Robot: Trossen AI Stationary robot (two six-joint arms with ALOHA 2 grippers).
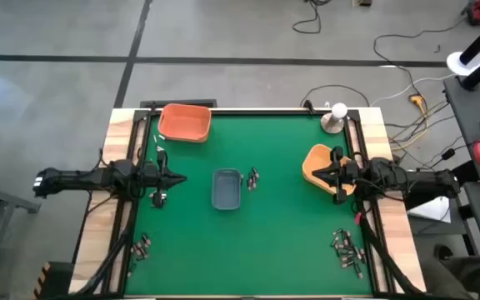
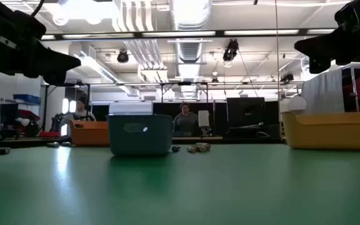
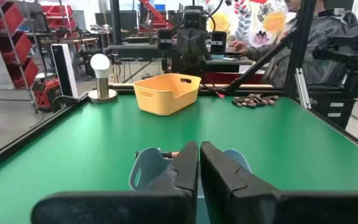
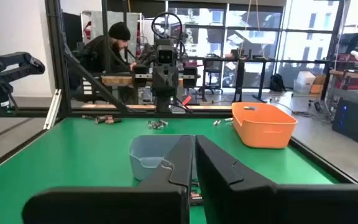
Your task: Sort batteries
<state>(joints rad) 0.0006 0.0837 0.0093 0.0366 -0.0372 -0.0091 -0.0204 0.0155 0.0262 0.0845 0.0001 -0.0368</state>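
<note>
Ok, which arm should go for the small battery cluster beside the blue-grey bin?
Right, marginally. The small dark batteries lie right of the blue-grey plastic bin; the left pincer hangs over open mat, while the right pincer sits a little nearer, above the yellow-orange bin.

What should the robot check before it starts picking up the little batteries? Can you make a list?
1. Left gripper free to grab: ok, shut with nothing in it, at the table's left edge.
2. Right gripper free: ok, shut and holding nothing, over the yellow-orange bin.
3. Batteries in sight: ok, a pile near the right front corner, a few at the left front, some beside the blue-grey bin.
4. Bins upright and open: ok, the blue-grey bin, the orange bin and the yellow-orange one.
5. What is already in the bins: cannot tell.
6. Battery sizes: cannot tell, too small.
</note>
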